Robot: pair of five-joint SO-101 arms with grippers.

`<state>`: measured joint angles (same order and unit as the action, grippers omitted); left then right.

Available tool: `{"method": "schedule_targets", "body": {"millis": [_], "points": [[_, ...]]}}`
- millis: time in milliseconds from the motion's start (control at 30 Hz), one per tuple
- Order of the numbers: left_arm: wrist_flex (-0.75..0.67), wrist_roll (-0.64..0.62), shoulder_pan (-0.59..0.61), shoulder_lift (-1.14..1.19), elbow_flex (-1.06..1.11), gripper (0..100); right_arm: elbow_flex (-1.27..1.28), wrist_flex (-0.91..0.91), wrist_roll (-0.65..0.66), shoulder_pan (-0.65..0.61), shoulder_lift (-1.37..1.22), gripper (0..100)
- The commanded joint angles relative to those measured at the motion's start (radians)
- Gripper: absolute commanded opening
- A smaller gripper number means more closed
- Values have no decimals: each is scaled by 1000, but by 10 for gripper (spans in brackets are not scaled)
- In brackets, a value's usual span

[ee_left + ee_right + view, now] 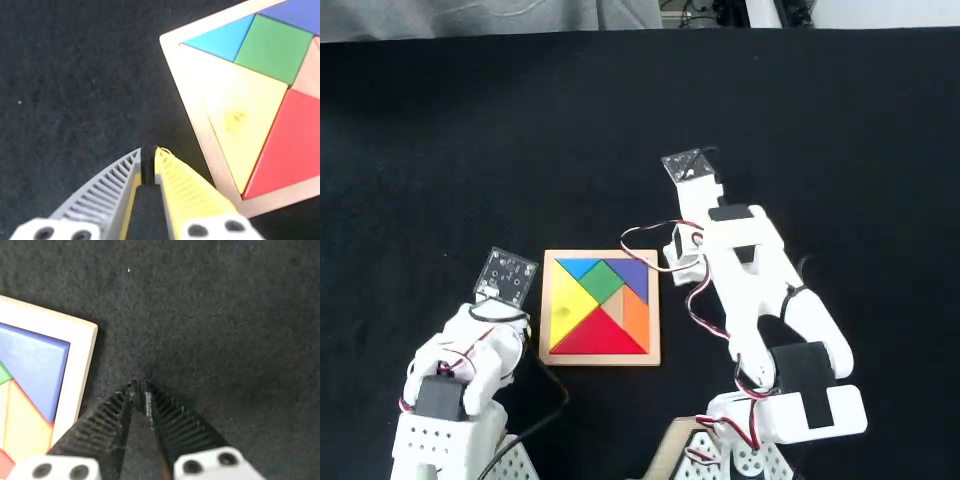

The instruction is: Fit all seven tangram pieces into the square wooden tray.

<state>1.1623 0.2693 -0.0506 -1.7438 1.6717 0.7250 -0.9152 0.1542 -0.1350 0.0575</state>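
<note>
The square wooden tray (601, 255) lies between the two arms, filled edge to edge with several coloured tangram pieces. Among them are a yellow triangle (565, 300), a red triangle (600, 336), a green square (604, 282) and a blue piece (633, 272). My left gripper (148, 150) is shut and empty, its tips on the black cloth just outside the tray's rim (200, 115), beside the yellow triangle (245, 115). My right gripper (139, 385) is also shut with nothing in it, off the tray's corner (80, 365) near the blue piece (30, 370).
Black cloth covers the table around the tray. The left arm (470, 360) sits at the tray's near left, the right arm (750, 290) along its right side. Loose cables (660, 250) hang by the tray's far right corner. A wrinkled grey cloth lies along the back left.
</note>
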Motion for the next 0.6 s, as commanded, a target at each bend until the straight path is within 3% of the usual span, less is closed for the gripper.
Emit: {"method": "schedule_targets", "body": {"millis": [0,233,433,567], "points": [[-143,-57,-12,209,-97,57,5,17,-2,0,39,11],[-385,-218,-18,845,-306,29,27,38,-8,-3,39,11],[-396,-304,-51,1227,-522,30,35,48,-2,-3,45,11],[-381,-348,-113,1335,-598,30,35,41,-2,-3,47,11]]}}
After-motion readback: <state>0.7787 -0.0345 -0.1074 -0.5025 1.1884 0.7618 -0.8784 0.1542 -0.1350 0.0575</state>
